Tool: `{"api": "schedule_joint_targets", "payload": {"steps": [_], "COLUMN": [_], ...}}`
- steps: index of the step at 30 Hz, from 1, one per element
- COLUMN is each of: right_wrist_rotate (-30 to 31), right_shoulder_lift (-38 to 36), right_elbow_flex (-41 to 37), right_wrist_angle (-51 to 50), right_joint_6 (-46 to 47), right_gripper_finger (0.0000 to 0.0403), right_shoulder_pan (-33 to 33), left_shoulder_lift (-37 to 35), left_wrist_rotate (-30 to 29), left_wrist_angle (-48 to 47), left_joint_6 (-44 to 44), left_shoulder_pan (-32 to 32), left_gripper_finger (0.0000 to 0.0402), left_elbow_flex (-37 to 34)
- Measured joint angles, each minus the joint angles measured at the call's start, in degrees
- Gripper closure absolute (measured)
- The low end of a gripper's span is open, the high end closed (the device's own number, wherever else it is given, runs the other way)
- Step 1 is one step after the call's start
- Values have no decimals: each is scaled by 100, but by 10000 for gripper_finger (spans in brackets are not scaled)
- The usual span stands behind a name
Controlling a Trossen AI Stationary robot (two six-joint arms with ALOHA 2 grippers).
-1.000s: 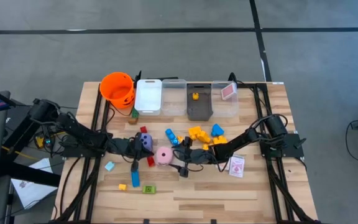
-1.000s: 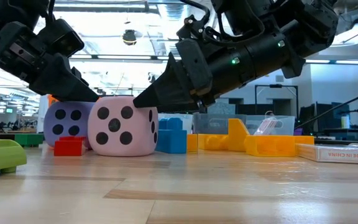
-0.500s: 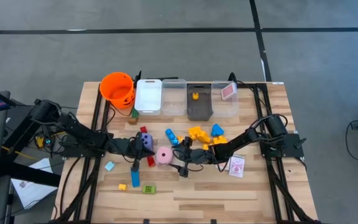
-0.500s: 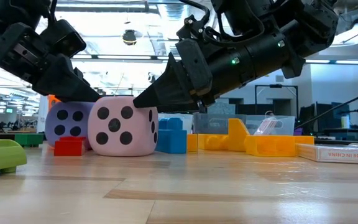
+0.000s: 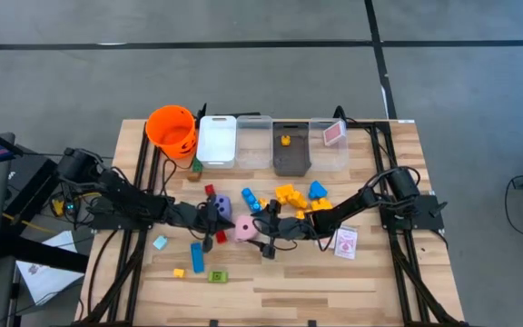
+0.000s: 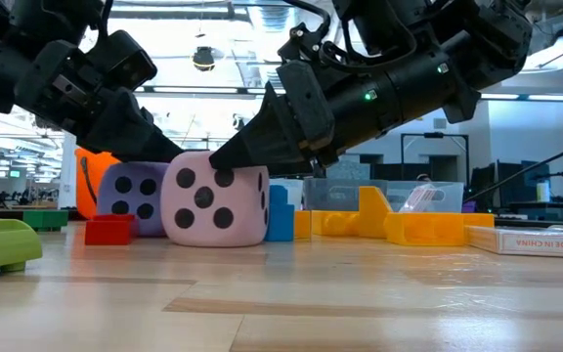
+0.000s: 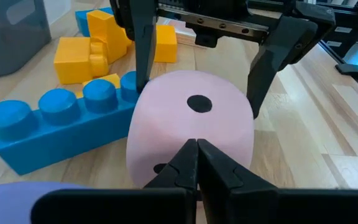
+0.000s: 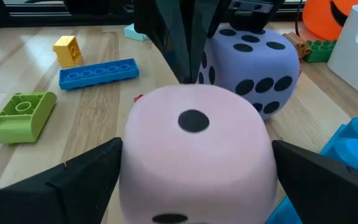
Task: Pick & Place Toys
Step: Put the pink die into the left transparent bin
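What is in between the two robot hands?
The pink die sits between them. In the left wrist view the shut left hand points at it, with the open right hand's fingers either side.

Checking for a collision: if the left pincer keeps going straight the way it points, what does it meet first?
The pink die. The shut left pincer points straight at its near face, apparently almost touching. The open right pincer straddles the die's far side.

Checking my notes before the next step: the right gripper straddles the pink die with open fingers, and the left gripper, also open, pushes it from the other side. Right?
One slip: the left gripper is shut, its fingers pressed together against the pink die, as the left wrist view shows. The right gripper does straddle the die with open fingers.
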Motion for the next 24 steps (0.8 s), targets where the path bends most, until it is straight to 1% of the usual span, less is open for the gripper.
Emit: {"api": "schedule_joint_targets", "payload": {"steps": [3, 6, 11, 17, 24], "right_wrist_rotate": [0, 0, 2, -11, -127], "right_shoulder_lift": [0, 0, 0, -4, -11], "right_elbow_flex": [0, 0, 2, 7, 13], "right_wrist_angle": [4, 17, -55, -396, -453], "right_joint_6": [0, 0, 0, 96, 83], "right_gripper_finger": [3, 3, 3, 3, 3], "right_shoulder_pan": [-1, -21, -79, -79, -114], "left_shoulder_lift": [2, -205, -802, -1443, -1589], "left_wrist_rotate": [16, 104, 165, 105, 63], "left_wrist_angle": [4, -111, -207, -741, -917], "left_joint_6": [8, 177, 324, 376, 410], "left_shoulder_pan": [0, -3, -7, -9, -9], "left_gripper_finger": [401, 401, 401, 401, 401], "left_elbow_flex": [6, -4, -22, -14, -12]}}
